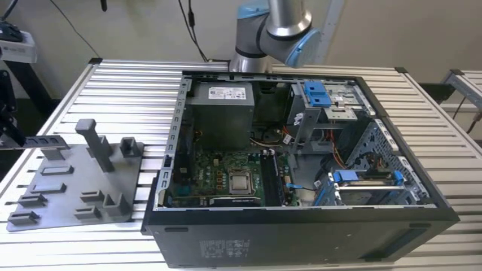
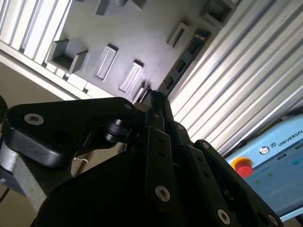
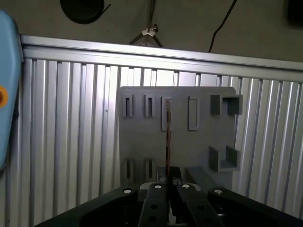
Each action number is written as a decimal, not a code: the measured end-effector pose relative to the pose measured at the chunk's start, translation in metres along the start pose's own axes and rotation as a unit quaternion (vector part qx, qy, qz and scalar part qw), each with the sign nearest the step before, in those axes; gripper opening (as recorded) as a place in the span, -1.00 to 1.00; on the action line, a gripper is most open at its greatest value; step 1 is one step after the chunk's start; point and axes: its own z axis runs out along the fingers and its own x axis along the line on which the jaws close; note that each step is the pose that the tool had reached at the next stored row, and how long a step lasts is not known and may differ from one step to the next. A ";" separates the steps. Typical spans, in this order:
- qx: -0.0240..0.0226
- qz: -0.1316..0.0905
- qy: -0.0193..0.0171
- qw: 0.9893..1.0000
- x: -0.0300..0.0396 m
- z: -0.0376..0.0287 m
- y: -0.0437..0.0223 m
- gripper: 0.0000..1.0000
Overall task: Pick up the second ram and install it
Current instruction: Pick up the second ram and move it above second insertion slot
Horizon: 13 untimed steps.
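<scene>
Grey slotted tray (image 3: 142, 142) on your ribbed metal table (image 3: 61, 142), open room either side, your gripper (image 3: 168, 177) clenched on the second ram (image 3: 167, 137), edge-on.

Shiny ribbed metal table (image 1: 128, 84); matt grey plastic tray (image 1: 71, 189); matt black claw (image 3: 168, 172).

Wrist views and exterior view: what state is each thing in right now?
gripper: shut on the second ram.
second ram: held by one end, in the air above the fixture tray.
fixture tray: lying flat on the slatted table.
computer case: open, insides exposed.
</scene>
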 end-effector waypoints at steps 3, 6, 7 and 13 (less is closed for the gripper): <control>0.000 0.000 -0.001 1.000 -0.0006 -0.0061 -0.0001 -0.72; 0.000 0.000 -0.001 1.000 -0.0012 -0.0126 -0.0002 -0.72; 0.000 0.000 -0.002 1.000 -0.0014 -0.0147 -0.0003 -0.72; 0.000 0.000 -0.003 1.000 -0.0028 -0.0289 -0.0006 -0.72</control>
